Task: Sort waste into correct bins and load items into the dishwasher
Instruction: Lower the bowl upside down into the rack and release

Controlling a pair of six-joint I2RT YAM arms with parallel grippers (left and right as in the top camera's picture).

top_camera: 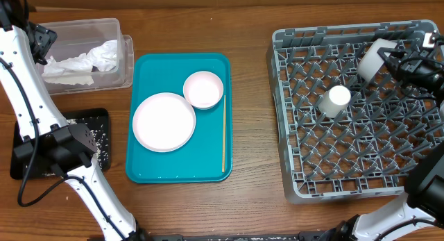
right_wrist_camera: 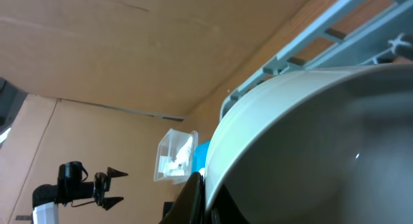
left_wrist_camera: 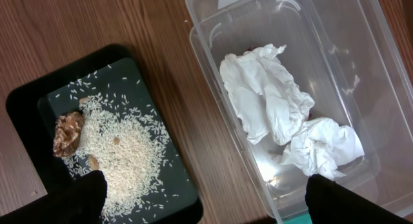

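Note:
My right gripper (top_camera: 397,60) is shut on the rim of a pale bowl (top_camera: 374,57), held tilted over the far right of the grey dish rack (top_camera: 291,130). In the right wrist view the bowl (right_wrist_camera: 310,140) fills the lower right of the frame, with the gripper (right_wrist_camera: 205,188) pinching its edge. A small white cup (top_camera: 338,99) lies in the rack. My left gripper (left_wrist_camera: 203,183) is open and empty above the gap between the black tray (left_wrist_camera: 161,101) of rice (left_wrist_camera: 122,146) and the clear tub (left_wrist_camera: 361,88) holding crumpled napkins (left_wrist_camera: 264,95). In the overhead view it is at the far left (top_camera: 41,41).
A teal serving tray (top_camera: 208,164) in the middle holds a white plate (top_camera: 164,121), a small white bowl (top_camera: 203,89) and a chopstick (top_camera: 223,133). The clear tub (top_camera: 121,60) is at the back left, and the black tray (top_camera: 97,119) is in front of it.

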